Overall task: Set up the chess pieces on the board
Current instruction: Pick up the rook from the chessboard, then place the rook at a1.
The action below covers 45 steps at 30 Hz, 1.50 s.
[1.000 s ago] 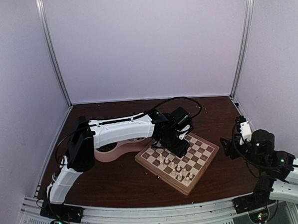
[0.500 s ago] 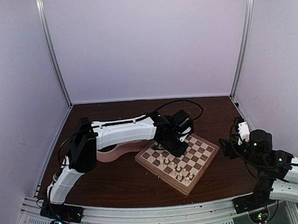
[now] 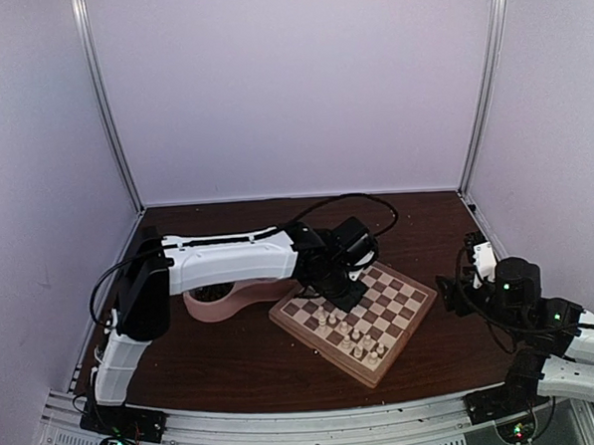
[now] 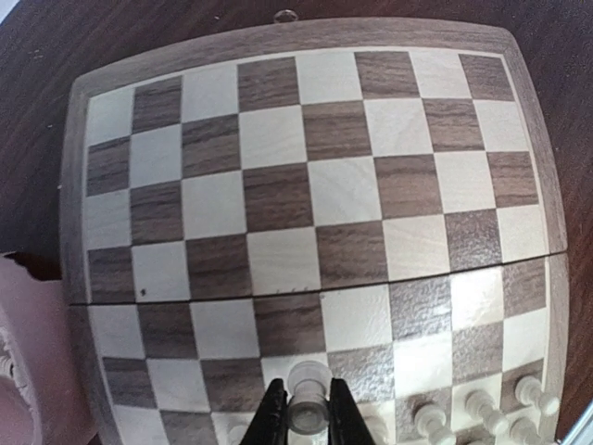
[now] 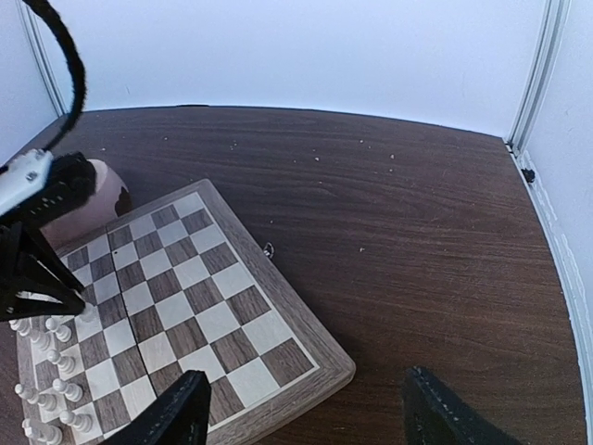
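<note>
Pinching white piece (image 4: 307,385) w/ L gripper (image 4: 306,422) | R gripper (image 5: 301,413) wide, empty | nxt: lift, set on its board (image 4: 278,37) sq.

Board (image 4: 306,185) tan/brown chk'd; pieces (image 4: 308,382) cream; dish (image 3: 217,306) prob. pink.

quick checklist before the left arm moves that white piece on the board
1. left gripper shut on the white piece: ok
2. white piece lifted off the board: cannot tell
3. far squares of the board bare: ok
4. neighbouring white pieces upright: ok
5. right gripper open, off to the board's side: ok
</note>
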Motion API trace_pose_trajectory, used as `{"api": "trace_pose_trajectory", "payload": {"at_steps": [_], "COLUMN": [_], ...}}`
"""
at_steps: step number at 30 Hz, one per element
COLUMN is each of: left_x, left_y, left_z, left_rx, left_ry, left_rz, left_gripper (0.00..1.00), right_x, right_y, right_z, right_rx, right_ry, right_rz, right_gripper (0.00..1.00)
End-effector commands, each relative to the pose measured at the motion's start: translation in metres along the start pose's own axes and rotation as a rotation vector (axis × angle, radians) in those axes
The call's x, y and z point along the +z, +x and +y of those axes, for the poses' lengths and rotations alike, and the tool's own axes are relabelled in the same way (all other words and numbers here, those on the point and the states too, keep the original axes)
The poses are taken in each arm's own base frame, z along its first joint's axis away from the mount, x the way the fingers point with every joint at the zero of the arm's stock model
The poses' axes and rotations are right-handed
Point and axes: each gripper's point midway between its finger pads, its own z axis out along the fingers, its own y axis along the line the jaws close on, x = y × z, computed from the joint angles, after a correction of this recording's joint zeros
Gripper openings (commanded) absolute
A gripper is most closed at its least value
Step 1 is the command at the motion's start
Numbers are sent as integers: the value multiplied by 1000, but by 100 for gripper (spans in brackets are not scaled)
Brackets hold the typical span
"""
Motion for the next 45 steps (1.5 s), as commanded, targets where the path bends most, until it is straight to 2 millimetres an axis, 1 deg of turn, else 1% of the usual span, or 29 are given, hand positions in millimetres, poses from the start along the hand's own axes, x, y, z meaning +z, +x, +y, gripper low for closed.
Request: {"api": "trace_pose_trajectory", "payload": {"at_steps": [1, 5, 9, 12, 13, 17, 22, 26, 33, 40, 45], "left_x": [-55, -73, -90, -93, -91, -86, -75, -64, -49, -39, -28], "left_y": [-33, -24, -11, 3, 11, 30, 49, 59, 64, 73, 75], "left_z": [21, 45, 64, 77, 81, 97, 102, 105, 103, 101, 95], "left_rx": [-70, -122, -177, -231, -247, -308, -321, -319, -315, -323, -324], "left_ry": [-27, -71, -88, -72, -64, -53, -70, -97, -93, -82, -54], "left_rz": [-183, -198, -201, -190, -178, -163, -115, -86, -53, -23, -11], "left_gripper": [5, 5, 5, 5, 5, 5, 5, 5, 5, 6, 6], "right_x": [0, 0, 1, 1, 1, 2, 2, 2, 2, 2, 3], "right_y": [-6, -6, -5, -6, -5, -5, -5, -6, -5, -5, -5], "right_z": [-3, -2, -2, -1, -1, -1, -2, -1, -1, -1, -1], "right_rx": [25, 24, 20, 20, 19, 18, 18, 18, 17, 16, 15], "right_ry": [19, 17, 16, 15, 14, 16, 20, 18, 18, 18, 20], "right_rz": [-23, -23, -19, -20, -19, -17, -17, -18, -17, -14, -13], "right_gripper": [73, 74, 74, 74, 74, 74, 74, 75, 75, 75, 75]}}
